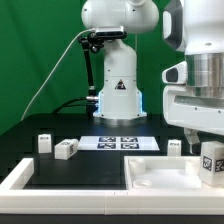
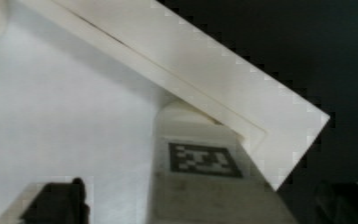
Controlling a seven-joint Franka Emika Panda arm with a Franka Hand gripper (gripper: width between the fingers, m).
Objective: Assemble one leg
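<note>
White rigid plastic, we judge the leg light and slick; between the tool's parted fingers, its flat sides offer grip.

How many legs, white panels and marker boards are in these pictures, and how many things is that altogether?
Legs: 4
White panel: 1
Marker board: 1
Total: 6
</note>
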